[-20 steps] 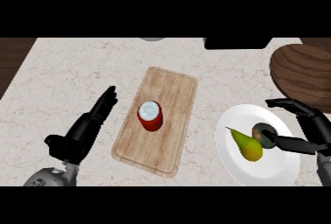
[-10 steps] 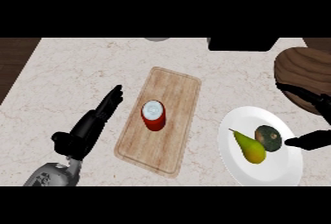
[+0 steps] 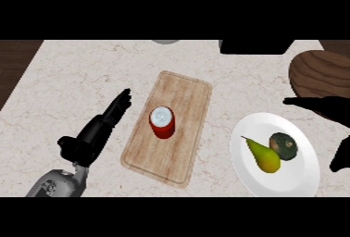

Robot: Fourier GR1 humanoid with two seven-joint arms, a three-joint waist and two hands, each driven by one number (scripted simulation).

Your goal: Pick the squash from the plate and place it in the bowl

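The squash (image 3: 284, 145), small, round and dark green, lies on the right half of a white plate (image 3: 272, 185), touching a yellow-green pear (image 3: 263, 155). The brown wooden bowl (image 3: 321, 74) sits behind the plate at the counter's right edge. My right hand (image 3: 329, 106) is open at the right edge, its fingers stretched out above the plate's far rim and its thumb lower down beside the plate. It is clear of the squash. My left hand (image 3: 101, 127) rests open on the counter, left of the board, with straight fingers.
A wooden cutting board (image 3: 181, 97) lies in the middle with a red can (image 3: 162, 122) standing on it. A dark object (image 3: 254, 46) and a grey round thing (image 3: 166, 41) sit at the counter's back edge.
My right hand, which was touching the right side of the squash a second ago, has opened and pulled back to the right. The squash stays on the plate. The left hand has held still.
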